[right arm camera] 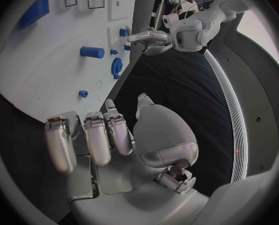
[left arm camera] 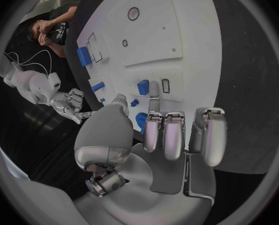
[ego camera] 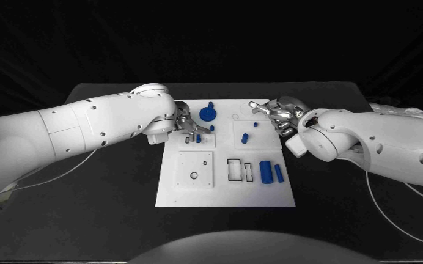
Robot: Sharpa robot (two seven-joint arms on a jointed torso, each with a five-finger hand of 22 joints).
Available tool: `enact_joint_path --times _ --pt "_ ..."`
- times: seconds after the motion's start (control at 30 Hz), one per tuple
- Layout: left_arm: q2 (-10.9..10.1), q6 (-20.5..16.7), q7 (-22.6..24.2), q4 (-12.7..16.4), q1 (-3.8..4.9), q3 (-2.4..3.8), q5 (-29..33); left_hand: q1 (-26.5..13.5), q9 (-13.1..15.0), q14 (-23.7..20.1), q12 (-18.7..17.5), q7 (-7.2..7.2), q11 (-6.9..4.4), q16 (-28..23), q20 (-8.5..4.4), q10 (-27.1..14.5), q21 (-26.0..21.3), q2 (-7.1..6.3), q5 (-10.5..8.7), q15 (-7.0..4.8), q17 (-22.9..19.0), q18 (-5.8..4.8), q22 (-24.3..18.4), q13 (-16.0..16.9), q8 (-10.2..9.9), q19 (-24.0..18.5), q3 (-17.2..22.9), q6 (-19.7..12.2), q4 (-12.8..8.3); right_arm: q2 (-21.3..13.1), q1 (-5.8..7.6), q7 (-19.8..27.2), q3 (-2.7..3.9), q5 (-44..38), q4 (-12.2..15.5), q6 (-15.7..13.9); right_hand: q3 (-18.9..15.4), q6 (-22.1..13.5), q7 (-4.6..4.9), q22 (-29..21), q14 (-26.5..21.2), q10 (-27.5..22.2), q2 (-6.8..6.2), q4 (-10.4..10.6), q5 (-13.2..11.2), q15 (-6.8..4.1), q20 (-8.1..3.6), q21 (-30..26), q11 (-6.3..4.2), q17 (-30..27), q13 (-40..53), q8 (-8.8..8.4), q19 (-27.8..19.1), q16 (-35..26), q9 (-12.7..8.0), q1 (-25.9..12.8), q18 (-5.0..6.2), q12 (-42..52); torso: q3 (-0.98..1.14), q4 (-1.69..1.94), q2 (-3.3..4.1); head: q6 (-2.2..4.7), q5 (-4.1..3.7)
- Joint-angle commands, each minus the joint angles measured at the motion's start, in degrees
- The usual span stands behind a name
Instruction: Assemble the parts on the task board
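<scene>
The white task board (ego camera: 225,181) lies in the middle of the table. On its far part stand a blue gear-shaped part (ego camera: 207,113) and small blue pegs (ego camera: 245,137); a blue cylinder (ego camera: 265,171) and a blue bar (ego camera: 279,173) lie at its near right. My left hand (ego camera: 187,123) hovers over the board's far left edge, fingers apart, holding nothing; one fingertip (left arm camera: 153,92) reaches next to a small blue block (left arm camera: 142,87). My right hand (ego camera: 275,112) hangs over the far right edge, also empty, its fingers (right arm camera: 96,135) above the board near a small peg (right arm camera: 82,93).
Rectangular slots (ego camera: 235,170) and a square plate with round holes (ego camera: 195,169) sit on the board's near half. Black table (ego camera: 106,197) surrounds the board. Thin white cables (ego camera: 62,172) trail from both arms over the table.
</scene>
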Motion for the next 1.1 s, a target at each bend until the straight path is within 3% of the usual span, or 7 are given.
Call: enact_joint_path --times 0.03,0.13,0.33,0.53,0.63,0.83,1.1 --pt "-0.9 -1.4 -0.8 1.3 0.74 0.36 -1.9 0.2 0.1 5.9 0.1 -0.15 0.27 0.1 0.20 6.0 0.1 0.25 -0.30 0.24 15.1 -0.43 15.1 15.1 -0.2 6.0 -0.2 0.5 -0.2 0.0 -0.08 0.0 0.00 -0.3 -0.1 0.7 -0.3 0.4 2.28 15.1 5.9 6.0 0.54 0.0 0.2 0.42 0.36 0.3 0.47 15.1 15.0 0.28 6.1 0.2 0.1 -0.1 -0.38 -0.1 0.06 0.04 -0.06 0.08 0.09" --pt "-1.9 -2.3 -0.6 2.4 1.62 0.79 -2.6 0.3 0.3 5.9 0.1 -0.18 0.24 0.1 0.18 6.0 0.1 -0.09 -0.32 0.22 15.1 -0.43 15.1 15.1 -0.1 6.0 -0.4 0.6 -0.2 0.1 -0.10 0.0 0.00 -0.3 -0.1 0.8 -0.3 0.4 2.28 15.1 5.9 6.0 0.54 0.0 0.2 0.42 0.36 0.3 0.47 15.1 15.0 0.28 6.1 0.2 0.1 -0.1 -0.38 -0.1 0.01 0.05 0.01 0.22 0.23" --pt "-3.3 -2.9 0.6 3.5 4.24 1.17 -3.1 0.9 0.5 5.9 0.1 -0.21 0.19 0.1 0.14 6.0 0.1 -0.97 -0.20 0.16 15.1 -0.43 15.1 15.1 -0.2 6.0 -0.3 0.5 -0.2 0.3 -0.14 0.0 -0.01 -0.2 -0.2 0.8 -0.3 0.3 2.29 15.1 5.9 6.0 0.59 0.0 0.2 0.43 0.38 0.3 0.48 15.1 15.0 0.29 6.1 0.2 0.1 0.0 -0.38 -0.1 0.03 -0.01 -0.06 0.53 0.71" --pt "-3.8 -2.1 1.1 2.5 5.53 1.36 -3.2 1.3 0.6 5.9 0.1 -0.21 0.19 0.1 0.10 6.0 0.1 -1.61 -0.11 0.15 15.1 -0.43 15.1 15.1 -0.3 6.0 -0.3 0.4 -0.2 0.4 -0.17 0.0 -0.01 -0.1 -0.4 0.9 -0.3 0.3 2.29 15.1 5.9 6.0 0.59 0.0 0.2 0.43 0.38 0.3 0.48 15.1 15.0 0.30 6.1 0.2 0.1 0.0 -0.38 -0.1 0.03 0.01 -0.02 1.17 1.68" --pt "-3.4 -0.9 1.1 0.7 5.78 1.33 -3.2 1.4 0.7 5.9 0.1 -0.21 0.19 0.1 0.09 6.0 0.1 -1.77 -0.08 0.15 15.1 -0.43 15.1 15.1 -0.3 6.0 -0.2 0.4 -0.2 0.4 -0.18 0.0 -0.01 -0.1 -0.4 0.9 -0.3 0.3 2.29 15.1 5.9 6.0 0.59 0.0 0.2 0.43 0.38 0.3 0.48 15.1 15.0 0.30 6.1 0.2 0.1 0.0 -0.38 -0.1 0.01 -0.01 0.00 1.59 2.27" --pt "-1.9 0.9 1.5 -4.0 5.79 0.59 -3.3 3.2 1.0 5.9 0.1 -0.25 0.15 0.1 0.04 6.0 0.1 -2.08 0.12 0.11 15.1 -0.43 15.1 15.1 -0.4 6.0 0.6 0.3 -0.2 0.5 -0.19 0.0 -0.01 0.0 -0.4 1.1 -0.3 0.3 2.29 15.1 5.9 6.0 0.59 0.0 0.2 0.43 0.38 0.3 0.48 15.1 15.0 0.30 6.1 0.2 0.1 0.0 -0.38 -0.1 -0.06 0.00 0.09 2.09 3.29" --pt "0.1 2.6 2.5 -8.7 4.28 0.23 -3.3 5.8 1.5 5.9 0.1 -0.31 0.10 0.1 -0.04 6.0 0.1 -2.06 1.02 0.07 15.1 -0.43 15.1 15.1 -0.7 6.0 1.4 0.2 -0.3 0.5 -0.20 -0.1 -0.01 0.0 -0.3 1.3 -0.3 0.3 2.29 15.1 5.9 6.0 0.59 0.0 0.2 0.43 0.38 0.3 0.48 15.1 15.0 0.30 6.1 0.2 0.1 0.0 -0.38 -0.1 -0.15 -0.03 0.16 2.32 3.54"
